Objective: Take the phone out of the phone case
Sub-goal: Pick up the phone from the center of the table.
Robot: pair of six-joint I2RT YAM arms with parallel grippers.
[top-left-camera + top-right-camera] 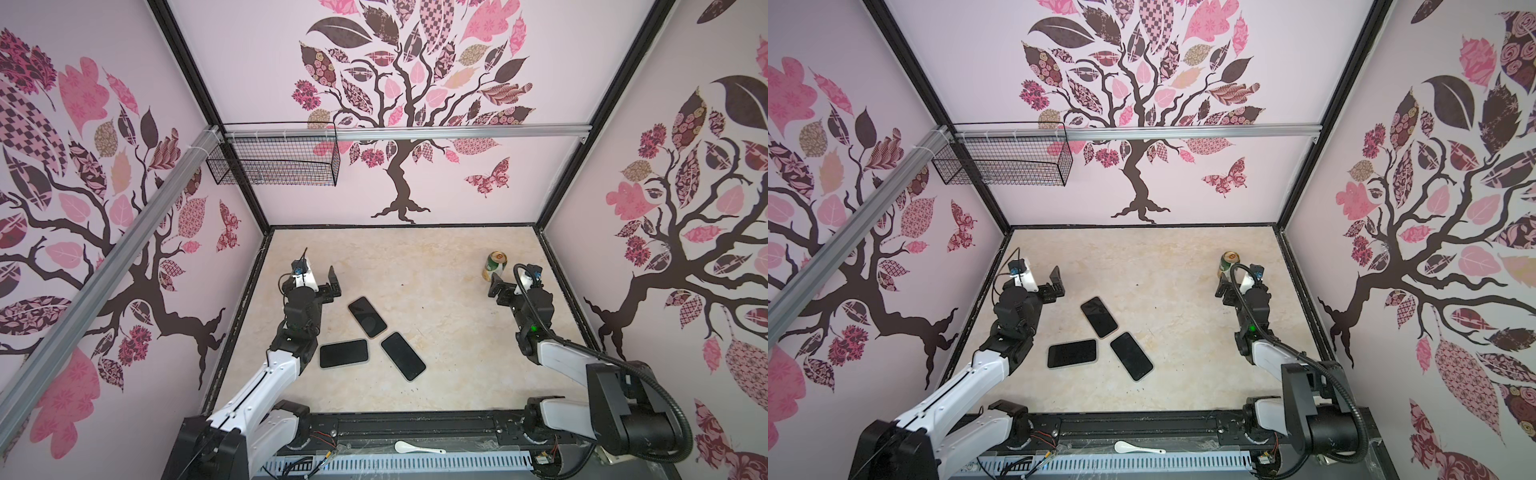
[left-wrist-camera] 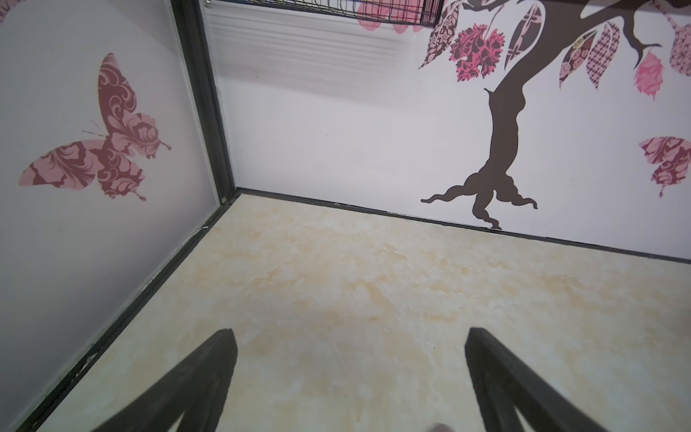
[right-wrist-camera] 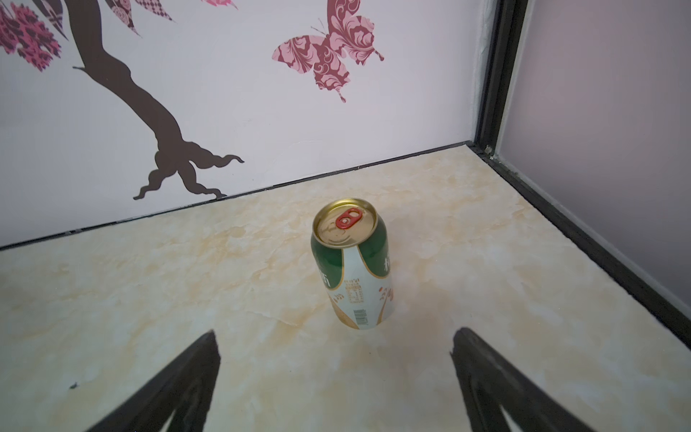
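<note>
Your left gripper [image 2: 351, 336] and right gripper [image 3: 336, 336] both gape wide and empty; no phone [image 1: 344, 353] is touched yet. Next, reach for one, well apart from the can [image 1: 495, 266].

Counter [image 1: 436, 270] looked smooth, marble-print beige, low sheen. Phone [image 1: 367, 316] nearest left gripper [image 2: 350, 330] had glossy black glass face. Can [image 3: 351, 262] just ahead of right gripper [image 3: 336, 333] was shiny metal w/ gold lid. Gripper fingers [image 2: 202, 374] looked matt black.
</note>
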